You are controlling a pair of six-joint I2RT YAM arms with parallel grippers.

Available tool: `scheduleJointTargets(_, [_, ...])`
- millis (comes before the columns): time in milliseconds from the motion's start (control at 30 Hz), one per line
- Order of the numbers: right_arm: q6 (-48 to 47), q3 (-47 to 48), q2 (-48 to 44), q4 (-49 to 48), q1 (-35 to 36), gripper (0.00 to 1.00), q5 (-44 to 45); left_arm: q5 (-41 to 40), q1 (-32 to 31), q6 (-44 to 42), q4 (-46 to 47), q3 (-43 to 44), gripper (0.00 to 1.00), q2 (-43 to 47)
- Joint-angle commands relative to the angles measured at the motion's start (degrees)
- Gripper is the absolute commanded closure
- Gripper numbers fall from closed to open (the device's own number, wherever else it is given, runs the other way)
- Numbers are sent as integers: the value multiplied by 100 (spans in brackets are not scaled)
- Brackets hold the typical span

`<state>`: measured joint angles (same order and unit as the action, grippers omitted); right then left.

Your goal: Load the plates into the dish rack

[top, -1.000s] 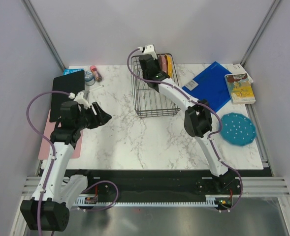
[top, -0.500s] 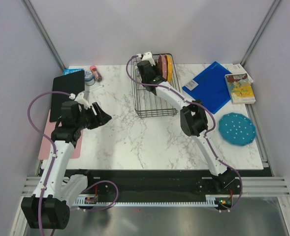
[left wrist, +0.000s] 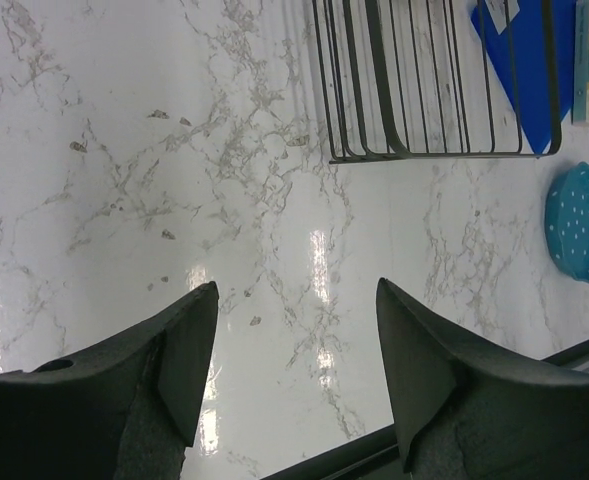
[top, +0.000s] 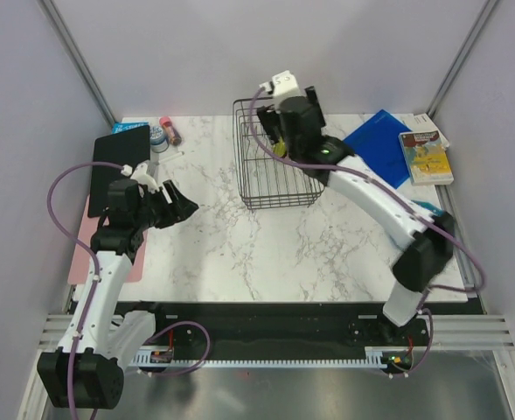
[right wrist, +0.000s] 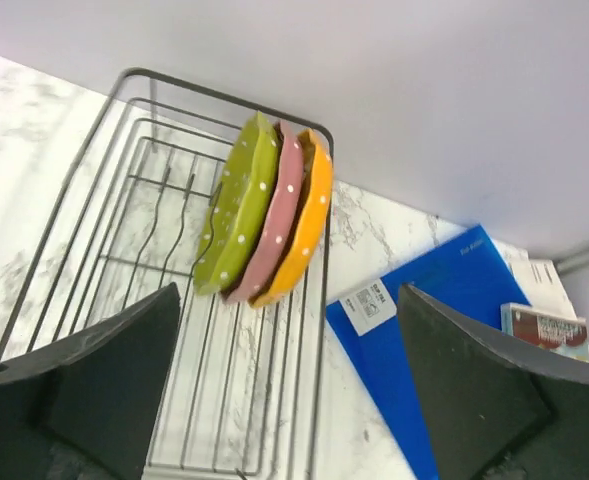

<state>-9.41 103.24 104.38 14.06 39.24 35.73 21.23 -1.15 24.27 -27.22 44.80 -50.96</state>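
The black wire dish rack [right wrist: 325, 256] holds three dotted plates on edge at its far end: lime green [right wrist: 236, 205], pink [right wrist: 279, 215] and orange-yellow [right wrist: 309, 215], leaning together. My right gripper [right wrist: 289, 290] hovers above the rack, wide open and empty. The teal plate [left wrist: 577, 222] lies flat on the table right of the rack [left wrist: 434, 100]; in the top view my right arm [top: 371, 188] covers most of it. My left gripper [left wrist: 296, 284] hangs open and empty over bare marble, left of the rack [top: 274, 188].
A blue folder [top: 379, 144] and a book [top: 425, 157] lie at the back right. A black tablet [top: 117, 157], small bottles [top: 165, 131] and a pink mat [top: 80, 254] sit along the left edge.
My right gripper has opened wide and lifted up and back from the rack, leaving the green plate beside the other two. Its elbow swung right over the teal plate. The left arm stayed put.
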Motion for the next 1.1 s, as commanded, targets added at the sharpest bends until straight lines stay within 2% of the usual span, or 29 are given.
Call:
scheduleJointTargets(0, [-385, -1647, -1778, 1473, -916, 2, -1978, -128, -113, -377, 305, 55, 27, -45])
scheduleJointTargets(33, [-534, -1884, -2163, 2085, -1171, 2, -2199, -137, -149, -449, 297, 82, 27, -141])
scheduleJointTargets(67, [-718, -2374, -2298, 2361, -1704, 2, -2549, -137, -175, -528, 297, 125, 26, -186])
scheduleJointTargets(133, [-1474, -2851, -2500, 3028, -2243, 2, -2885, -146, -245, -590, 305, 161, 26, -230])
scheduleJointTargets(167, [-1676, -3341, -2571, 3110, -2803, 4, -3183, -137, -254, -590, 357, 152, 26, -222])
scheduleJointTargets(233, [-2081, -3948, -2721, 3102, -3359, 13, -3500, -93, -290, -590, 376, 109, 31, -195])
scheduleJointTargets(267, [-2248, -4100, -2712, 3102, -3753, 21, -3720, -24, -290, -573, 410, 56, 33, -178])
scheduleJointTargets(300, [-2563, -4249, -2625, 3076, -3862, 58, -3748, 12, -290, -503, 428, 21, 35, -160])
scheduleJointTargets(367, [-2855, -4601, -2493, 2936, -4229, 100, -3731, 178, -298, -424, 428, -93, 39, -125])
scheduleJointTargets(467, [-3110, -4883, -2405, 2646, -4827, 100, -3950, 276, -298, -239, 420, -217, 42, -81])
scheduleJointTargets(667, [-3558, -5331, -2106, 2215, -5093, 100, -3827, 267, -298, -168, 376, -270, 41, -81])
scheduleJointTargets(900, [-3822, -5324, -1290, 2372, -4997, 100, -4091, 276, -290, -2, 332, -313, 39, -116])
scheduleJointTargets(1000, [-3884, -5227, -1218, 2636, -4778, 100, -4319, 355, -290, 191, 323, -419, 34, -90])
scheduleJointTargets(1067, [-3946, -5279, -1305, 2698, -4383, 100, -4485, 434, -290, 297, 323, -498, 31, -63])
